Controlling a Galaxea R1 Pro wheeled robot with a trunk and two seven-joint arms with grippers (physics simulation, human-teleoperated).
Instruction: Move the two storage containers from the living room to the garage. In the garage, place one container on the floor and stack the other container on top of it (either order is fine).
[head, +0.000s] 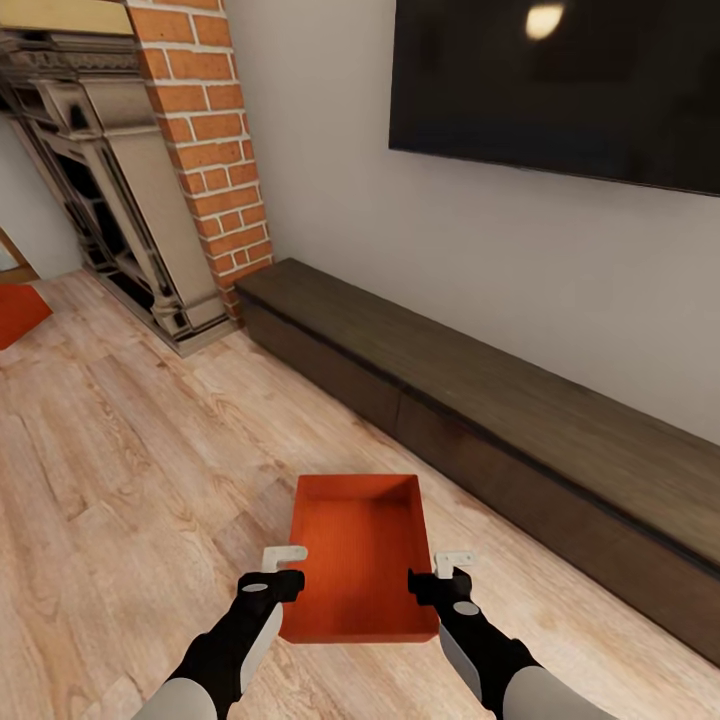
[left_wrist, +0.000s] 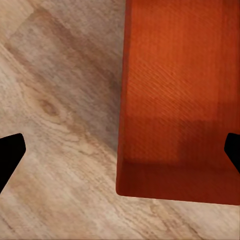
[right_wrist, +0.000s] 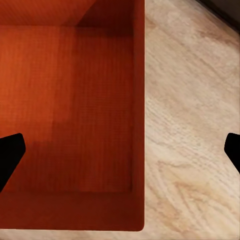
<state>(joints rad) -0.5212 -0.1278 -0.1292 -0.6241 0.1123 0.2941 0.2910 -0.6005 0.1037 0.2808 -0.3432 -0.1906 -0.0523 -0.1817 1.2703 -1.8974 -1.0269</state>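
Observation:
One red-orange open-top storage container (head: 360, 540) sits on the light wood-plank living-room floor just in front of me, empty inside. My left gripper (head: 285, 565) hovers over its left wall and my right gripper (head: 450, 570) over its right wall. In the left wrist view the container (left_wrist: 180, 100) wall lies between the wide-spread black fingertips (left_wrist: 10, 155), so that gripper (left_wrist: 120, 152) is open. The right wrist view shows the same: the container (right_wrist: 70, 100) wall sits between spread fingertips (right_wrist: 232, 150) of the open gripper (right_wrist: 120, 152). A second red-orange shape (head: 18, 312), cut off by the frame, lies far left.
A long dark low bench (head: 480, 400) runs along the wall right of the container. Above it hangs a black TV (head: 560, 90). The red brick fireplace (head: 210, 150) with its dark surround (head: 110, 200) stands at the back left. Wood floor (head: 130, 470) spreads to the left.

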